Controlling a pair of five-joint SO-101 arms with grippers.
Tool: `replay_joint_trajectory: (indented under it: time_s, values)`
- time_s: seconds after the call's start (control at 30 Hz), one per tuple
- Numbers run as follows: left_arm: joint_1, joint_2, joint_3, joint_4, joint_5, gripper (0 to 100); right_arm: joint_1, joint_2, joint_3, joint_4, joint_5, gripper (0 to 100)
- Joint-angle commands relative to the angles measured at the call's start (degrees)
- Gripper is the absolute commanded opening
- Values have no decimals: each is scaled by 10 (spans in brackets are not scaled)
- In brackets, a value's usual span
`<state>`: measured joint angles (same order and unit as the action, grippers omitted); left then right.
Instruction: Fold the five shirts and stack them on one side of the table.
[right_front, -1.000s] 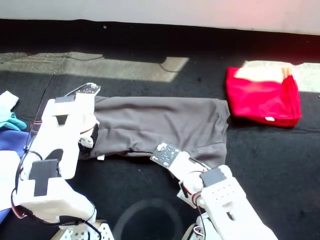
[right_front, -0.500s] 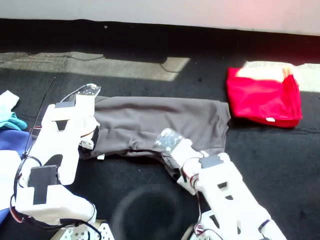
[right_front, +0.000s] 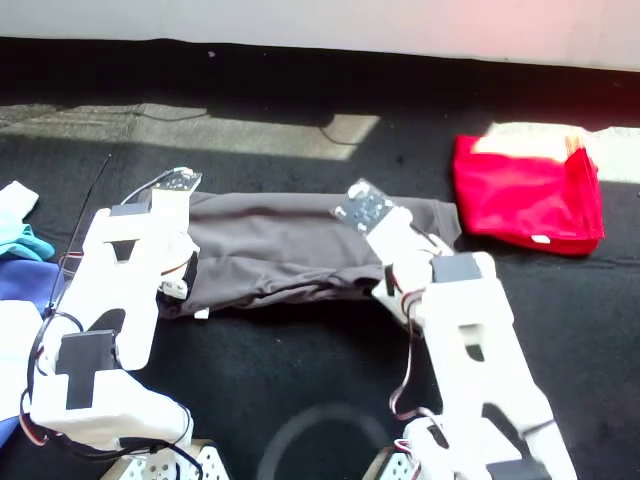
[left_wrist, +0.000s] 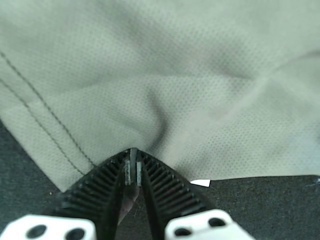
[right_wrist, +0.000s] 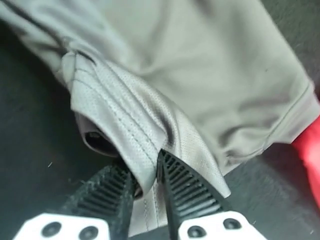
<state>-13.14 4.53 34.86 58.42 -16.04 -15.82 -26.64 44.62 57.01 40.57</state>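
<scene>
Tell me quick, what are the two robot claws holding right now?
Left gripper: shut, pinching the edge of the grey shirt.
Right gripper: shut on a bunched fold of the same grey shirt.

A fixed high camera looks down over the dark table (right_front: 300, 390) from its near side, facing the white wall (right_front: 300, 20) beyond. Each wrist camera peers along its own jaws, past the left gripper (left_wrist: 132, 169) and the right gripper (right_wrist: 145, 175), close above the grey shirt (right_front: 280, 250), the one patch all three views share.
</scene>
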Motion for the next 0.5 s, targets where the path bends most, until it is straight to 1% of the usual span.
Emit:
replay_joint_trajectory:
  time_s: [0.0,0.1,0.2,0.3,0.47]
  values:
    - [-9,0,1,-15,0,9,9,90,-86,-24,5,6]
    - [-9,0,1,-15,0,9,10,191,-181,-21,4,11]
    - [-9,0,1,-15,0,9,11,287,-265,-14,-5,81]
    - [-9,0,2,-15,0,9,18,363,-351,1,-59,157]
    - [-9,0,2,-15,0,9,57,422,-468,3,-165,165]
